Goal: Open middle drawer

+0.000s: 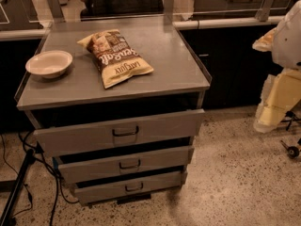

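The middle drawer [94,167] is the second of three grey fronts on a grey metal cabinet, with a small dark bar handle [130,164] at its centre. Its front stands slightly out from the cabinet, with a dark gap above it. The taller top front [80,138] sits above it and the lowest front [103,191] below. My arm [288,36], white and cream, hangs at the right edge of the view. My gripper [267,119] points down in the air, well to the right of the cabinet and apart from every drawer.
On the cabinet top [174,65] lie a yellow chip bag [115,55] and a white bowl [49,63] at the left. Black cables [51,182] and a dark pole [16,187] are on the floor at the left. A dark counter [235,60] stands behind at the right.
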Motion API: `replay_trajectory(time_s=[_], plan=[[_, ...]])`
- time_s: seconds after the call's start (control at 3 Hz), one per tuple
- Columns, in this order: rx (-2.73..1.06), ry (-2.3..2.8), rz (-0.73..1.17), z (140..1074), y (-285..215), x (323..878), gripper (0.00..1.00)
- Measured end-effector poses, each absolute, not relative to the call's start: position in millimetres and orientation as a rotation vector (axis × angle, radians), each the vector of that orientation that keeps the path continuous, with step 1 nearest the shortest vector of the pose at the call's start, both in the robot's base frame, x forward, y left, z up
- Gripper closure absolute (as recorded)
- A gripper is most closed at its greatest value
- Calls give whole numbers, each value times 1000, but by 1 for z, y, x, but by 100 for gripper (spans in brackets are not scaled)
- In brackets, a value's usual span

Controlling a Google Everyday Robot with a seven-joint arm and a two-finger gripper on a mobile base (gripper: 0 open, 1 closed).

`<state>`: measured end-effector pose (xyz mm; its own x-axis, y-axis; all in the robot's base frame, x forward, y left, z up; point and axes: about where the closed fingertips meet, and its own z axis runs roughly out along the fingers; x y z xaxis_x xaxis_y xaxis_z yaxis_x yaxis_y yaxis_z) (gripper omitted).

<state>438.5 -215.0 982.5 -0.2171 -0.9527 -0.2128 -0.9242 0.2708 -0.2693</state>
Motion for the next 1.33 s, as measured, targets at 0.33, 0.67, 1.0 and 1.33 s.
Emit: replay_trajectory(time_s=[0.33,0.67,1.0,1.33], plan=[[-1712,2214,-120,982,-215,438,0],[-1719,2217,-103,960,-206,428,0],[-1745,2206,-57,916,-183,412,0],[-1790,2193,17,868,-157,398,0]])
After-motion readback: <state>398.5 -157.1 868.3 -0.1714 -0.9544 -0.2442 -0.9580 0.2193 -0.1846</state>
